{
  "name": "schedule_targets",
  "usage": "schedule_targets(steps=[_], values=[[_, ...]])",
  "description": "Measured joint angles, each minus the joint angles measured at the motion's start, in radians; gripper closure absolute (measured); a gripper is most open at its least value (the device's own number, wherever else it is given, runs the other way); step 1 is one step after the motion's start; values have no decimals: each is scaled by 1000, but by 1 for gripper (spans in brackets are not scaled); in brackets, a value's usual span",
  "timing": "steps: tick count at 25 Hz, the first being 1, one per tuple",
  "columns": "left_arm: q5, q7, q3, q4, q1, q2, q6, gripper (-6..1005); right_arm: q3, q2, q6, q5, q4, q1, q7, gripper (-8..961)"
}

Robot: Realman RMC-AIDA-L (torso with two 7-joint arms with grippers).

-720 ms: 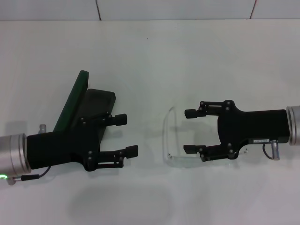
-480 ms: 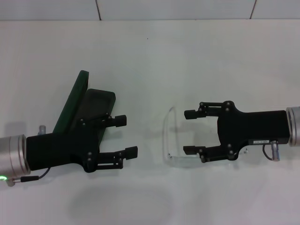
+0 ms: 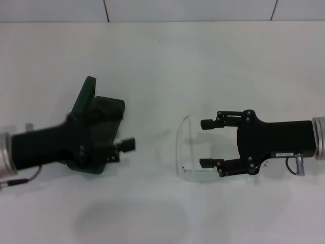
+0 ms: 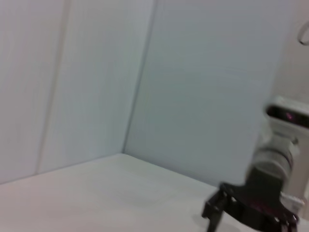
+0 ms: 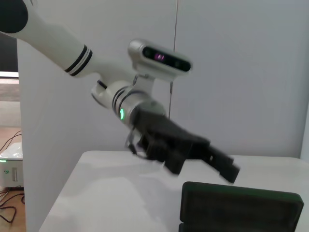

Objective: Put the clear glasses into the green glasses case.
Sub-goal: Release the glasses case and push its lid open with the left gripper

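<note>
The clear glasses (image 3: 179, 147) lie unfolded on the white table (image 3: 162, 61), right of centre, with one arm (image 3: 199, 176) pointing toward my right gripper. My right gripper (image 3: 205, 143) is open and level with the glasses, its fingertips just short of the front frame and its lower finger (image 3: 209, 163) right above that arm. The green glasses case (image 3: 84, 96) stands open at the left, lid raised and black interior (image 3: 109, 108) showing. My left gripper (image 3: 124, 145) is rolled onto its side over the case. The right wrist view shows the case (image 5: 240, 205) and the left gripper (image 5: 193, 150) above it.
A tiled wall (image 3: 193, 9) borders the table's far edge. In the left wrist view the right arm's gripper (image 4: 251, 212) appears far off in front of pale wall panels. White table stretches between the case and the glasses.
My left arm has rolled its wrist and shifted back and left, so the near end of the case, hidden before, now shows. The right gripper and the glasses have stayed in place.
</note>
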Motion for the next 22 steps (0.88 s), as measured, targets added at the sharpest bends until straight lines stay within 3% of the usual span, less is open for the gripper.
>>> schedule_targets(steps=[3,6,9,12,14,22], values=[[69,-169,-76,160,39,10,-1,111,0,0,-1,0,-4,1,0,203],[224,-340,-192,346,76,-10,-3,111,-2,0,-3,-2,-11,2,0,203],[455,-507,-338,568,103,-80,-8,111,-2,0,-3,-3,-13,2,0,203],[631,-606,-428,735,117,-150,-14,111,-2,0,-3,-5,-13,3,0,203],[684,-652,-433,774,119,-162,-24,111,-3,0,-3,-5,-13,5,0,203],[787,-735,-413,697,66,-159,-116,116,-5,0,3,-6,-13,8,0,204]])
